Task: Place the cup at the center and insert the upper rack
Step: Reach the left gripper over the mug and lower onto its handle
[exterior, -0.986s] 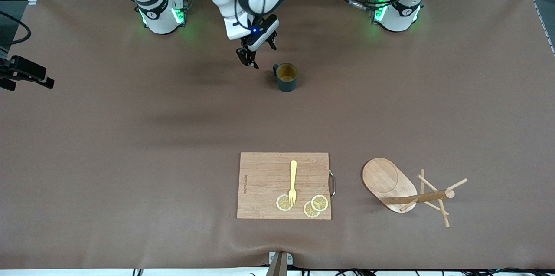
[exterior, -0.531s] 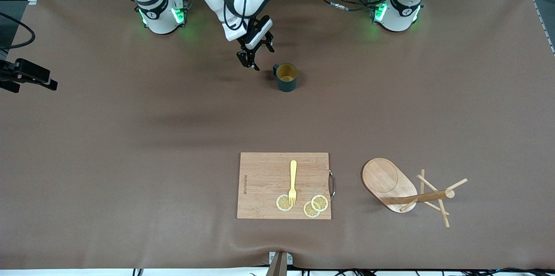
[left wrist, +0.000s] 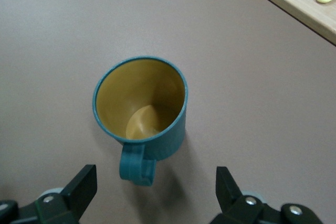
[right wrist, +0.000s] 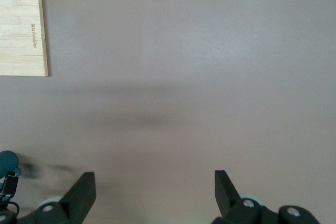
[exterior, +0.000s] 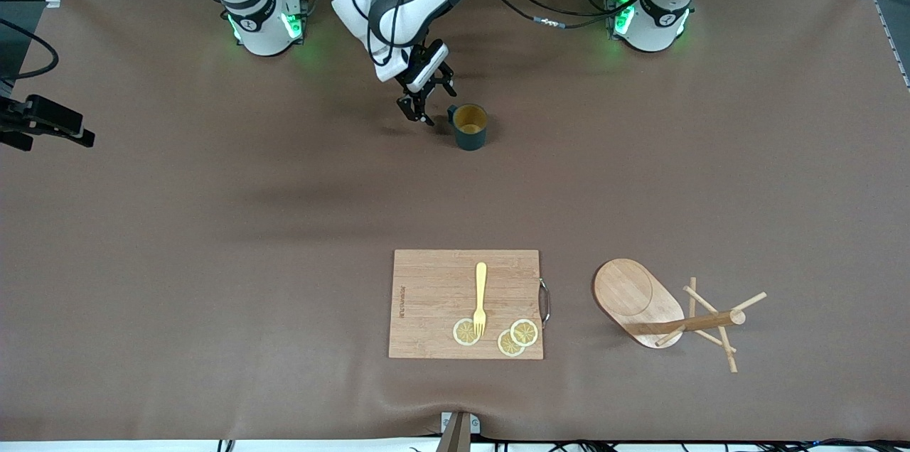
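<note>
The small dark teal cup [exterior: 470, 126] with the smooth wall and yellowish-tan inside stands upright on the brown table [exterior: 213, 224], with nothing inside it. Its one handle points toward the right arm's end of the table.

The left gripper [exterior: 424, 105] has reached across from its base and is just beside this cup, at the handle side, low over the table. Its two black fingers [left wrist: 79, 190] are spread wide apart, and they hold nothing. In the left wrist view the handle lies between the two fingers but does not touch them.

The right gripper [right wrist: 152, 195] shows in its own wrist view and at the left edge of the front view. It hangs over bare table, away from the cup, and this arm waits. Its fingers are also apart and empty.

Much nearer to the front camera than the cup lies the rectangular light wooden cutting board [exterior: 466, 303]. On it are a yellow fork [exterior: 480, 298] and three lemon slices [exterior: 510, 336].

The light wooden mug tree [exterior: 668, 313], the upper rack, stands upright, nearer to the camera than the cup and toward the left arm's end of the table. Its oval base lies flat on the table and its pegs are up in the air.
</note>
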Available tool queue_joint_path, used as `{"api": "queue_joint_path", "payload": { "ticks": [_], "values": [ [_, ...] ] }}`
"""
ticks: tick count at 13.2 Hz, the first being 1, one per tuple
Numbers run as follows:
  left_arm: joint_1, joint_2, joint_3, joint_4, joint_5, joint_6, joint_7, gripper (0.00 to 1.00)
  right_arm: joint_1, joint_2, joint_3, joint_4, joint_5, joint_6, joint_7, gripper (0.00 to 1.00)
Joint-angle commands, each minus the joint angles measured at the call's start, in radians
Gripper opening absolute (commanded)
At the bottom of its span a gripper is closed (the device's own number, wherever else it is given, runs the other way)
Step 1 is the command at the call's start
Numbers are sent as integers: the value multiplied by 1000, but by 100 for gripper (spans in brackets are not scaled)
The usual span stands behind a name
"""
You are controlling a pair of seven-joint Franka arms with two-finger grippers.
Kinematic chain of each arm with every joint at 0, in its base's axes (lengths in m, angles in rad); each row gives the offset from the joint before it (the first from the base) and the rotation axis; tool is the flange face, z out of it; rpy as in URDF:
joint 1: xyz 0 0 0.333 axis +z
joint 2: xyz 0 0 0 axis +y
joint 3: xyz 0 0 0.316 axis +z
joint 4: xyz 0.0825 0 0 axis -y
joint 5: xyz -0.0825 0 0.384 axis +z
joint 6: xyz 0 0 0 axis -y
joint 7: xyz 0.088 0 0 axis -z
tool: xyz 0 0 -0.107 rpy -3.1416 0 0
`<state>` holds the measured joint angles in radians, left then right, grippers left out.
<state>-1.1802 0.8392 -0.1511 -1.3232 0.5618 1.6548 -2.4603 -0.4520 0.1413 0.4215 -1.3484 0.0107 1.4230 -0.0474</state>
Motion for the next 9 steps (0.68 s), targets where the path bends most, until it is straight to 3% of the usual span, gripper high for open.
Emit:
{"api": "queue_joint_path", "payload": {
  "ticks": [1, 4, 9],
  "values": [
    [-47, 34, 28, 35, 24, -15, -83, 100, -28, -35, 8, -35, 8, 10, -12, 100],
    [-53, 58, 33, 36, 26, -18, -193, 100, -27, -35, 8, -35, 9, 10, -12, 100],
    [-67, 109, 54, 33, 27, -38, -213, 100, -27, -37, 8, -35, 9, 4, -12, 100]
  ]
}}
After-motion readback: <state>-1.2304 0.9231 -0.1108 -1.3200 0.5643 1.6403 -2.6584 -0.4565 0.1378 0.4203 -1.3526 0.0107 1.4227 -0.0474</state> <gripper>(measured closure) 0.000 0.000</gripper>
